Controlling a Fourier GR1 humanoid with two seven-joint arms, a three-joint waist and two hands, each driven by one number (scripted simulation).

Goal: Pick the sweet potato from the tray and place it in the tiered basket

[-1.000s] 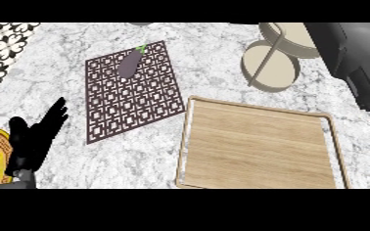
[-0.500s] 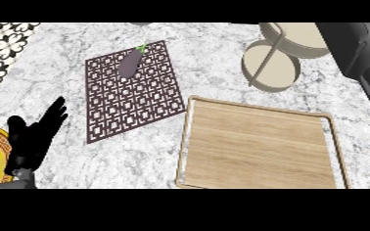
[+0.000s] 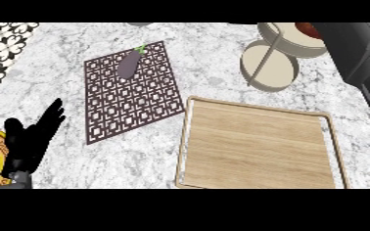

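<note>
Sweet potato sitting in tiered basket, top bowl; wooden tray bare; left hand resting lower left, fingers straight and open

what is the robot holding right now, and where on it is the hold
Nothing that can be seen. The left hand rests open at the lower left edge, fingers straight. The right hand is at the upper right edge, and a reddish thing already lies in the tiered basket.
</note>
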